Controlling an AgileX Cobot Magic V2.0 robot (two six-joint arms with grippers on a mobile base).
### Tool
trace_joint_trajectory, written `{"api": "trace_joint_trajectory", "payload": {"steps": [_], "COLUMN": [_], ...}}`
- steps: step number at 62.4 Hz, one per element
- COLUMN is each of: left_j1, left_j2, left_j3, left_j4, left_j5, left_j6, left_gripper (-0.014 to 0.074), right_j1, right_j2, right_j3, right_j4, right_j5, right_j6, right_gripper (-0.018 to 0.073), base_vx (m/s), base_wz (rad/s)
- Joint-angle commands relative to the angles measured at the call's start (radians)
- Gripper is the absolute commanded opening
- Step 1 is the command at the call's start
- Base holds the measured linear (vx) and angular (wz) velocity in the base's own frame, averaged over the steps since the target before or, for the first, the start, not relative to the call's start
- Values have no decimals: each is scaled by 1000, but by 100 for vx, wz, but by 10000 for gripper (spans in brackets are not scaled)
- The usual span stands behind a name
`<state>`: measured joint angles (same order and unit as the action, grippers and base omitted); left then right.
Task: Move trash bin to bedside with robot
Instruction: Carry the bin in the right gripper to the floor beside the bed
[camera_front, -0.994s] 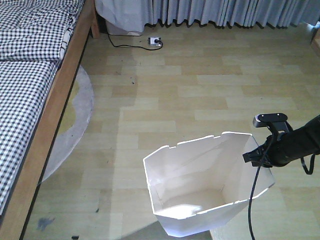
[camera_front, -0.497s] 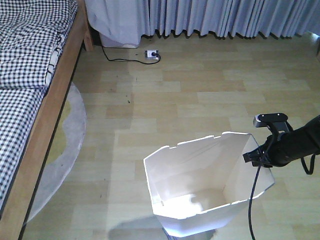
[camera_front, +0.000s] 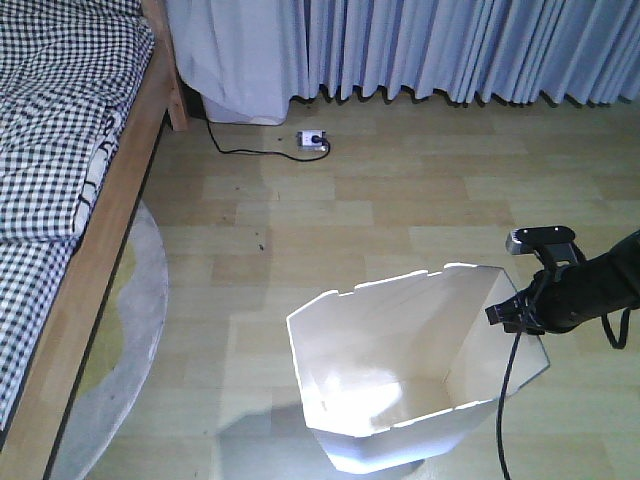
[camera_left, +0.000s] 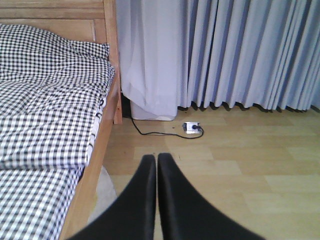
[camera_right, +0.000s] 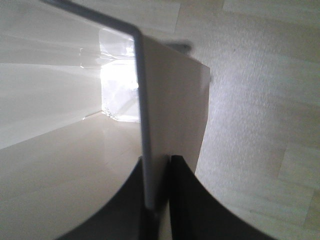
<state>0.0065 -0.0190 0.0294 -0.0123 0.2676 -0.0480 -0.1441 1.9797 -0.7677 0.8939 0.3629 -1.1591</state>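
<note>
Right wrist: right claw pinches trash bin wall.

A light wood-plank floor fills most of the frame. Along the left edge stands a bed with a pale wooden frame, carrying rumpled black-and-white checked bedding. A round grey rug lies on the floor at lower left, partly tucked under the bed frame. Near the top centre a white power strip rests on the planks, with a black cable trailing left towards the bed's corner. Pale blue-grey curtains hang down to the floor across the top. At lower centre is a white trash bin, open side up; whether its base touches the floor cannot be told.
</note>
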Motion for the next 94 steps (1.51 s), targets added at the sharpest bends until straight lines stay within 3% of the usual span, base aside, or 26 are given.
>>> {"api": "trace_joint_trajectory", "payload": {"steps": [1, 94], "left_j1": [-3, -3], "left_j2": [-10, -10], "left_j3": [29, 29], "left_j4": [-4, -4], "left_j5": [-74, -74], "left_j6": [-8, -8], "left_gripper": [-6, -6], "right_j1": [-2, -2], "right_j2": [-69, -69], "right_j3": [-22, -22], "right_j4": [59, 59], "right_j5": [77, 75], "right_j6": [11, 11], "right_gripper": [-7, -7], "base_vx": [39, 35], "base_wz": [4, 4]}}
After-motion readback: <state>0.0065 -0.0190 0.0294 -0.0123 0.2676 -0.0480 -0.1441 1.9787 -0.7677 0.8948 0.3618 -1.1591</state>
